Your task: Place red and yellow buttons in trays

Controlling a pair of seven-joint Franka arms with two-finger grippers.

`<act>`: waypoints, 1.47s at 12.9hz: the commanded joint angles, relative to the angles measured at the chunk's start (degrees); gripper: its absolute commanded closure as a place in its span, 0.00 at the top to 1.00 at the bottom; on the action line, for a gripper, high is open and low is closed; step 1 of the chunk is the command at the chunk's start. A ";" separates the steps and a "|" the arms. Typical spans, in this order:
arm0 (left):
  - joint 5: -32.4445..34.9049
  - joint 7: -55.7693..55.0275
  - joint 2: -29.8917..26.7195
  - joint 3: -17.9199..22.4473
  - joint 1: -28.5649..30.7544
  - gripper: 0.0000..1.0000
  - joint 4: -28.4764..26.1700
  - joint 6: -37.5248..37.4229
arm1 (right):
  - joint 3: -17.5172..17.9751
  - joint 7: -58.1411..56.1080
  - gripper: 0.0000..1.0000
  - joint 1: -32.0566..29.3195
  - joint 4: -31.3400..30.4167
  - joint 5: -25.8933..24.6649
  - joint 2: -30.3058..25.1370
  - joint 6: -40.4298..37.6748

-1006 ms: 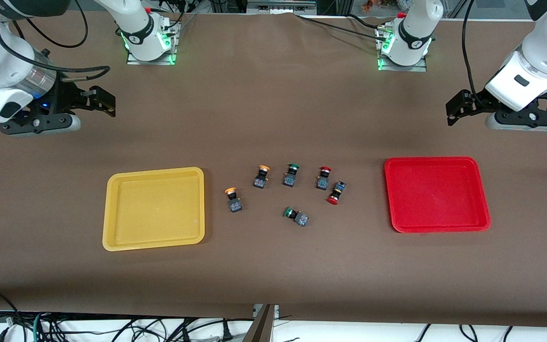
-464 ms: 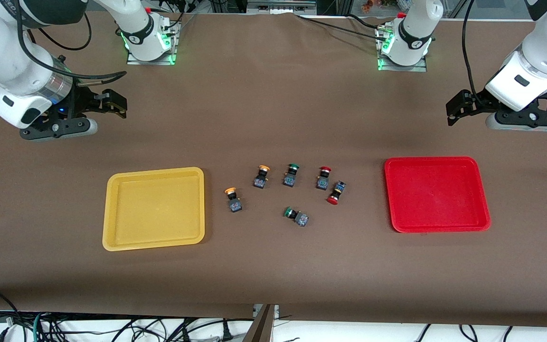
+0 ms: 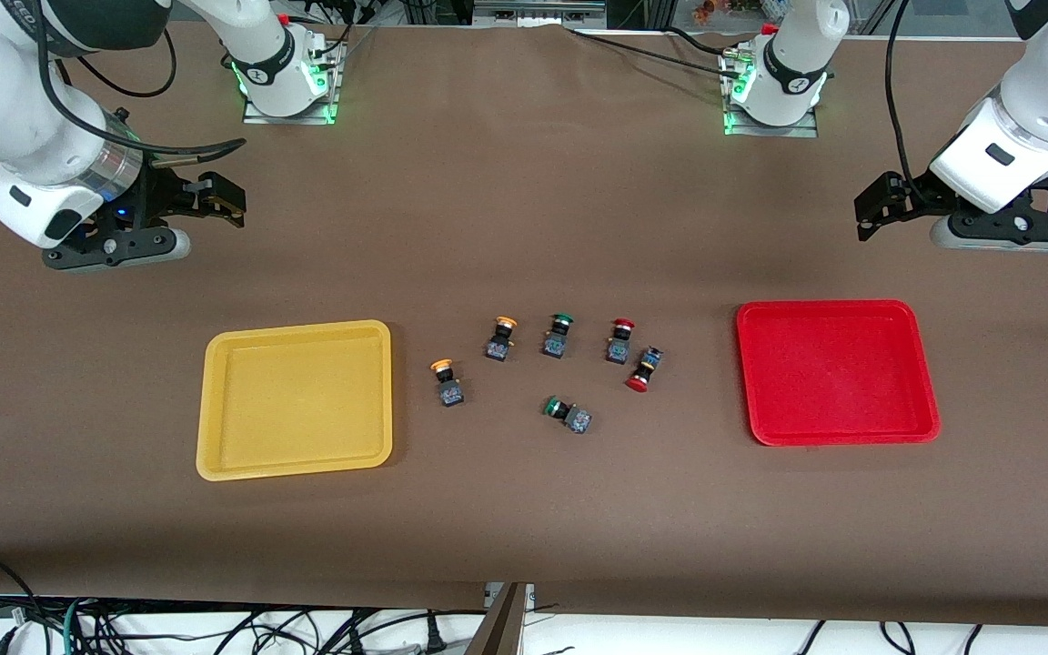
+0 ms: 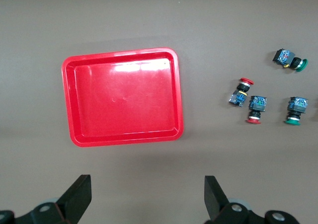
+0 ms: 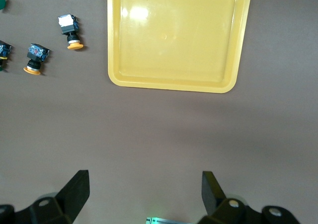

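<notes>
The right arm reaches out from its base and bends down toward its end of the tabletop; its hand (image 3: 215, 196) hangs in the air over bare tabletop, fingers (image 5: 74, 190) spread wide with nothing between them; the left arm bends down likewise at its own end; its hand (image 3: 879, 205) hangs over bare tabletop, fingers (image 4: 77, 199) spread wide and empty.
</notes>
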 commanded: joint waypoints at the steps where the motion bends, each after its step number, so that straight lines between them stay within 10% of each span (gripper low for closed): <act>1: 1.16 0.35 -0.96 -0.17 0.24 1.00 -0.66 -0.43 | 0.11 -0.58 1.00 0.15 -0.28 -0.39 -0.43 -0.22; 9: 1.16 0.35 -0.96 -0.17 0.24 1.00 -0.66 -0.43 | 0.11 -2.86 1.00 3.47 -0.19 3.91 5.70 6.25; 19: 0.46 0.70 0.35 -0.25 -0.28 1.00 -0.58 -0.95 | 0.11 -2.33 1.00 14.21 8.34 3.83 36.99 42.90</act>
